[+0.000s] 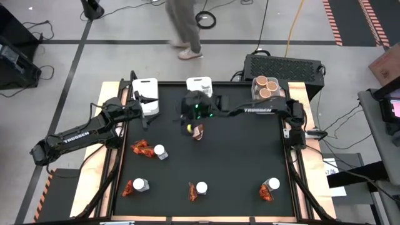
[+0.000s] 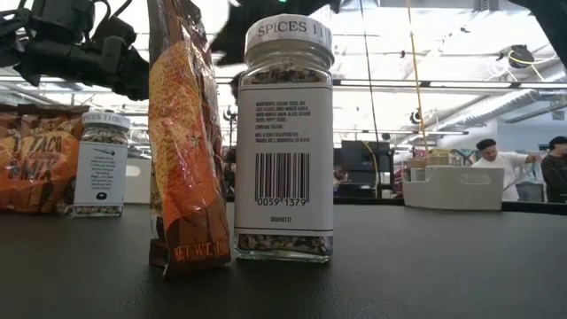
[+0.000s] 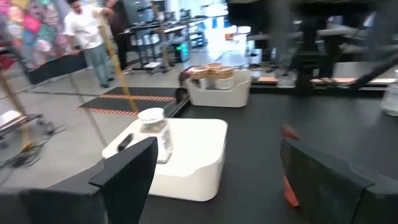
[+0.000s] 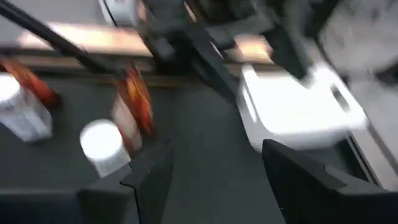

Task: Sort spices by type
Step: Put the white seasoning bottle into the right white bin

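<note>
Most of your spices are still unsorted: four pairs of a red-orange sachet (image 1: 142,149) and a clear jar (image 1: 160,151) stand across the near half of the table, each jar's long axis upright, white lid on top. At the far edge, three tan-topped tubs (image 1: 265,87) fill the right bin, and a jar rests in the middle bin. Your left gripper (image 3: 217,168) hovers with fingers spread by the far-left bin (image 3: 205,155), holding nothing. The right gripper (image 4: 214,177), fingers apart, hangs mid-table.

Overhead camera looks down; low camera sits close behind a jar (image 2: 285,142).
</note>
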